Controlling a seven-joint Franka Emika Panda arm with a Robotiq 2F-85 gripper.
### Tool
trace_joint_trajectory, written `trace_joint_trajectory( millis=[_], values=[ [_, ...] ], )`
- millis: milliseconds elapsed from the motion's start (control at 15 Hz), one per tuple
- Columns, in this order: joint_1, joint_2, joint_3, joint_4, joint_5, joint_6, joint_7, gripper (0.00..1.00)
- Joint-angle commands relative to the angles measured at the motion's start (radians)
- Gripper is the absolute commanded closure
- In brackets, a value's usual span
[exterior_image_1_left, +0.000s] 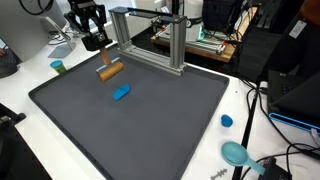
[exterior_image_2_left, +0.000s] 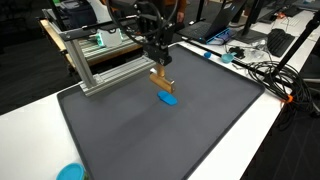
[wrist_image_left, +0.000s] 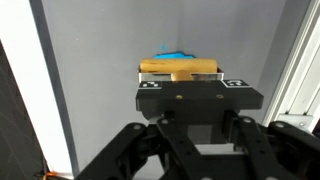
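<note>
Clenched, at the gripper (wrist_image_left: 190, 88), on the short stem of a T-shaped wooden piece (wrist_image_left: 180, 67); pressed in from either side, with the crossbar left free ahead of the fingertips, probably to keep the bar level and clear of the pads. Same grasp from outside: gripper (exterior_image_2_left: 158, 62) pointing straight down, wooden piece (exterior_image_2_left: 162, 80) hanging under it toward the far end of the mat (exterior_image_2_left: 200, 130); well above the surface, not touching it.

Just beyond the crossbar, a piece of blue dough (wrist_image_left: 176, 55), lying flat on the mat; near the wooden piece (exterior_image_1_left: 109, 70) but apart from it, as with the blue dough (exterior_image_1_left: 121, 93) in an exterior view; seemingly left loose within easy reach.

Further out, a metal frame (exterior_image_1_left: 180, 45) standing upright along the far edge of the dark grey mat (exterior_image_1_left: 160, 130). Off the mat, on the white table (exterior_image_2_left: 275, 135): a green cup (exterior_image_1_left: 58, 67) near one corner, a blue cap (exterior_image_1_left: 227, 121) and a teal scoop (exterior_image_1_left: 235, 153) well apart on the opposite side, cables (exterior_image_1_left: 285, 160) trailing past them.

No brand or readable writing anywhere; only two small white squares with dark marks on the gripper body in the wrist view, too small to make out.
</note>
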Motion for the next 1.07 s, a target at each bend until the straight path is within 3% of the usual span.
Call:
trace_joint_trajectory(
  millis=[0, 67, 133, 533, 1000],
  values=[
    [0.026, -0.008, -0.023, -0.018, 0.003, 0.0, -0.015, 0.53],
    [0.03, -0.013, -0.024, -0.032, 0.0, 0.0, -0.021, 0.53],
    [0.032, -0.018, -0.025, -0.04, -0.001, 0.0, -0.023, 0.78],
    [0.059, 0.035, -0.018, -0.055, -0.01, 0.089, 0.021, 0.78],
    [0.083, 0.089, -0.016, -0.035, -0.074, 0.092, 0.087, 0.78]
  ],
)
